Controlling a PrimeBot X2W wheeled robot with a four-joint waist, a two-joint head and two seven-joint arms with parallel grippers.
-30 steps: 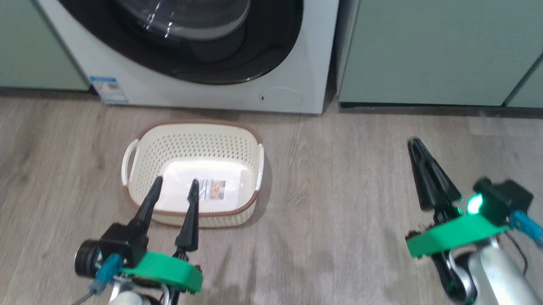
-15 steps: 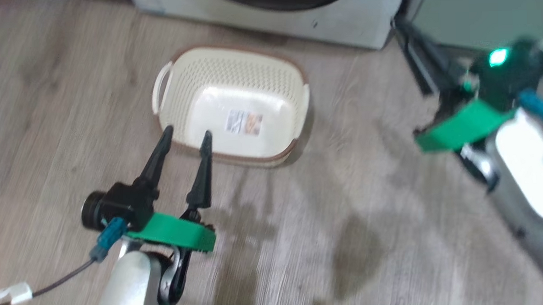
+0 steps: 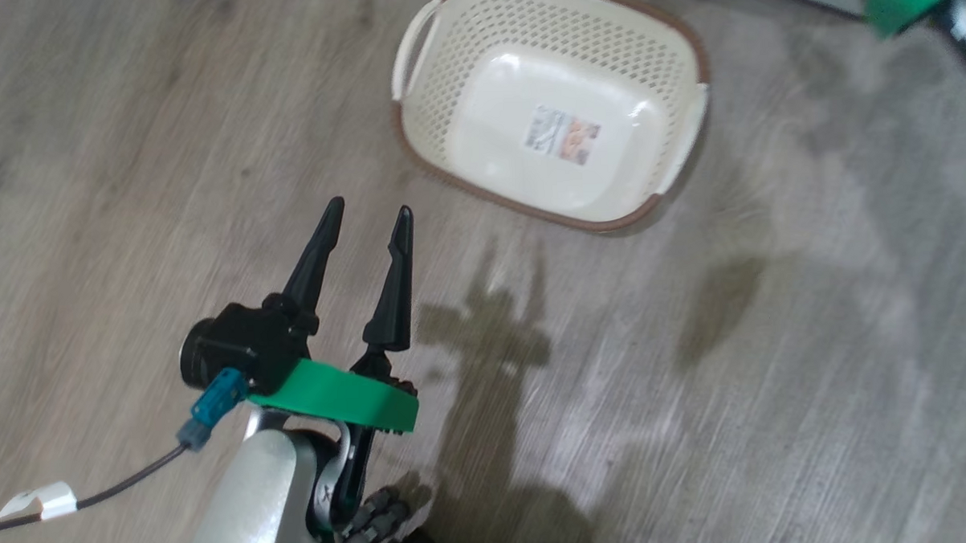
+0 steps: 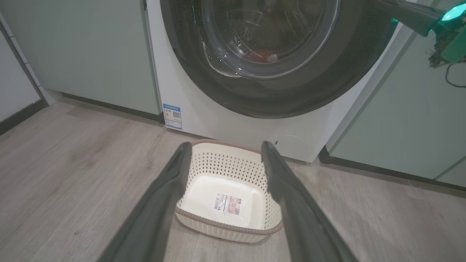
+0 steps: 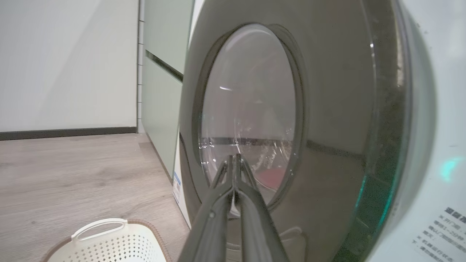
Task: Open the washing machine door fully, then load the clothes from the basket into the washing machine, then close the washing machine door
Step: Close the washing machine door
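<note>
Down on the wood floor [image 3: 125, 155] the basket [image 3: 475, 55] stands just before the washing machine [image 4: 204, 120], a label sticker [image 3: 563, 136] on its bottom with print too small to read, and the left gripper [image 3: 368, 207] hovers near it, fingers spread and holding nothing. A blue sticker [image 4: 172, 116] sits low on the machine's white front, its writing likewise unreadable. The right gripper [image 5: 233, 157], fingers pressed together, points at the shut washing machine door [image 5: 327, 109], red clothes [image 5: 271, 178] showing behind its glass.
</note>
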